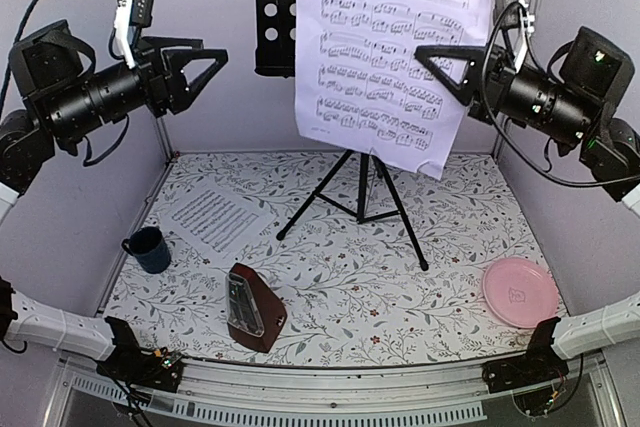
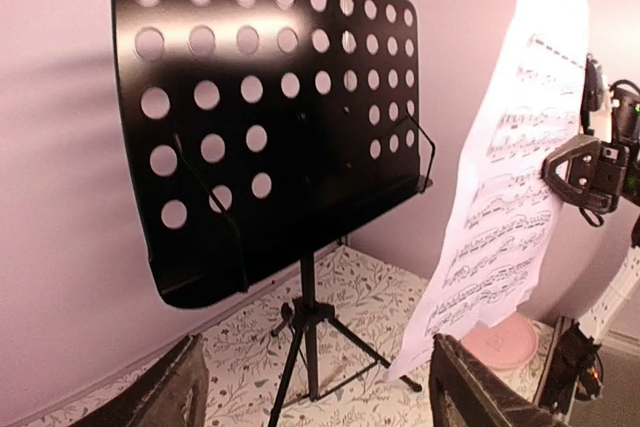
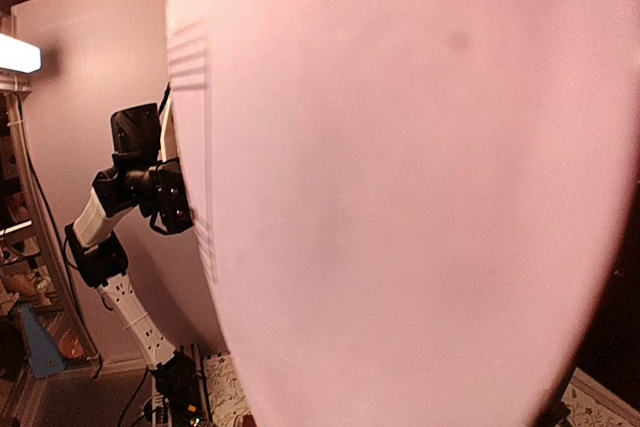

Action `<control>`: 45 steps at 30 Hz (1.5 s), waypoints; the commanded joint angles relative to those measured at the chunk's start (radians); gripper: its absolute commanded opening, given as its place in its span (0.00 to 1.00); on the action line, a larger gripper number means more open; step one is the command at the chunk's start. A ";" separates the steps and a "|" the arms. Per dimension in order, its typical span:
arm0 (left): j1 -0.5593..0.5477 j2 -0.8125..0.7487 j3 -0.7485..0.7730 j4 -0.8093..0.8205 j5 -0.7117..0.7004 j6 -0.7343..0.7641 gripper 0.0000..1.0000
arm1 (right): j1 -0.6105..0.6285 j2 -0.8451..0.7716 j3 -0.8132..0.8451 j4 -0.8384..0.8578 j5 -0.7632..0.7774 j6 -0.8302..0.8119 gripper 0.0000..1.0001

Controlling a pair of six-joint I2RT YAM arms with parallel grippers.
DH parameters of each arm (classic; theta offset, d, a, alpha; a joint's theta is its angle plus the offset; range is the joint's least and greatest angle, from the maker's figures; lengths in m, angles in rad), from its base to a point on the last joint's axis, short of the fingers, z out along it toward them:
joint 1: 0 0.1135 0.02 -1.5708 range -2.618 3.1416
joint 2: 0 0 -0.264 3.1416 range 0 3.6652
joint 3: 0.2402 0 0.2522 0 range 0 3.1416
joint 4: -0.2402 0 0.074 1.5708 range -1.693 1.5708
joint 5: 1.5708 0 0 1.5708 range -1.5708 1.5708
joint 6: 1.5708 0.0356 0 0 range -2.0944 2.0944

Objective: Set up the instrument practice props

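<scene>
From above, the held music sheet point(image 1: 395, 47) covers most of the stand's perforated desk point(image 1: 272, 12), and the frame cuts off the tops of both. In the right wrist view we see the sheet only as a blur, hiding the fingers of the right gripper point(image 1: 432, 57).

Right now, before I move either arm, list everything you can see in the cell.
music stand: 1, black, back centre of the table, perforated desk bare
sheet music: 2, white; one held in the air beside the stand's desk, the other flat on the table, left side
metronome: 1, dark red, front, left of centre
mug: 1, dark blue, left edge
plate: 1, pink, front right
table: 1, white floral cover
left gripper: 1, black, raised left of the stand, open, empty
right gripper: 1, black, raised, shut on the hanging sheet's edge
</scene>
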 commanded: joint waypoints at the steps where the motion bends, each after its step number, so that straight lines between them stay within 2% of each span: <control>1: 0.071 0.098 0.083 0.117 0.002 -0.070 0.74 | 0.005 0.041 0.147 -0.061 0.203 0.023 0.00; 6: 0.207 0.187 0.131 0.224 0.228 -0.201 0.69 | 0.000 0.099 0.268 -0.068 0.320 -0.019 0.00; 11: 0.287 0.287 0.148 0.313 0.387 -0.280 0.64 | -0.036 0.180 0.385 -0.068 0.325 -0.046 0.00; 19: 0.303 0.380 0.186 0.350 0.373 -0.290 0.59 | -0.108 0.309 0.509 -0.054 0.232 -0.059 0.00; 36: 0.324 0.514 0.282 0.326 0.385 -0.329 0.48 | -0.157 0.476 0.683 -0.071 0.186 -0.164 0.00; 45: 0.324 0.533 0.297 0.337 0.412 -0.336 0.27 | -0.170 0.533 0.718 -0.055 0.160 -0.176 0.00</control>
